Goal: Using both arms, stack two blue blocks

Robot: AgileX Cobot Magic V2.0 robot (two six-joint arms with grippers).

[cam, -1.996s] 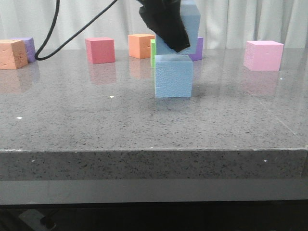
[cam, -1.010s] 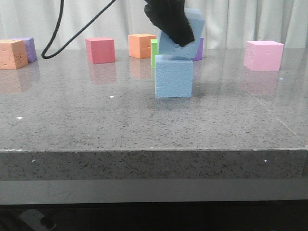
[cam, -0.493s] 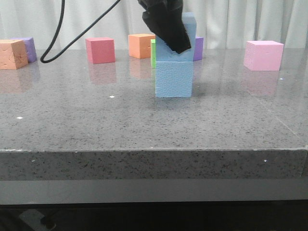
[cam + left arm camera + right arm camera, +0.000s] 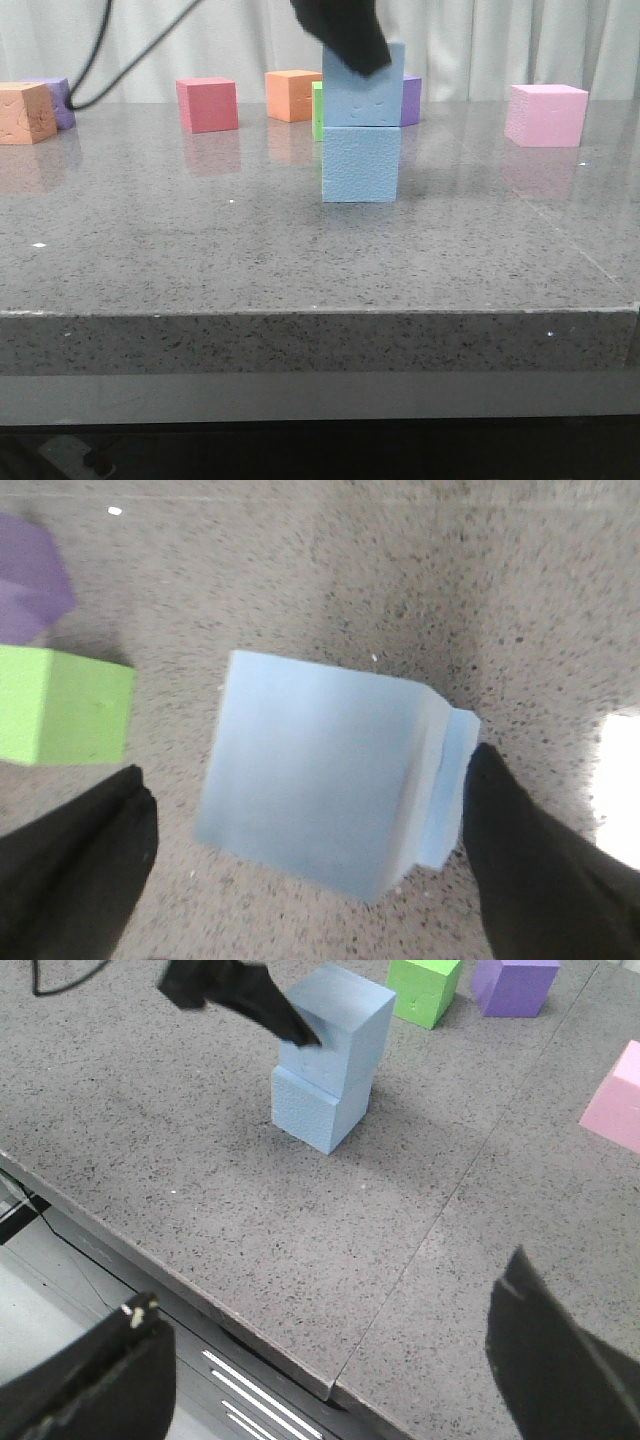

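Two pale blue blocks are stacked near the table's middle: the upper blue block (image 4: 365,85) sits square on the lower blue block (image 4: 361,163). My left gripper (image 4: 345,30) hangs over the upper block's top left corner. In the left wrist view the left gripper (image 4: 307,775) is open, its black fingers (image 4: 70,870) standing on either side of the upper block (image 4: 320,780) with a gap on one side. The right gripper (image 4: 328,1295) is open and holds nothing, above the table's front edge, well away from the stack (image 4: 325,1060).
A green cube (image 4: 318,110) and a purple cube (image 4: 411,100) stand just behind the stack. A pink cube (image 4: 546,114) is at the right; red (image 4: 208,104) and orange (image 4: 293,95) cubes at the back; orange (image 4: 25,113) and purple (image 4: 60,100) cubes far left. A black cable (image 4: 90,70) hangs at back left.
The upper blue block, held tilted over the lower one earlier, now rests flat on it. My left gripper has opened and risen a little.
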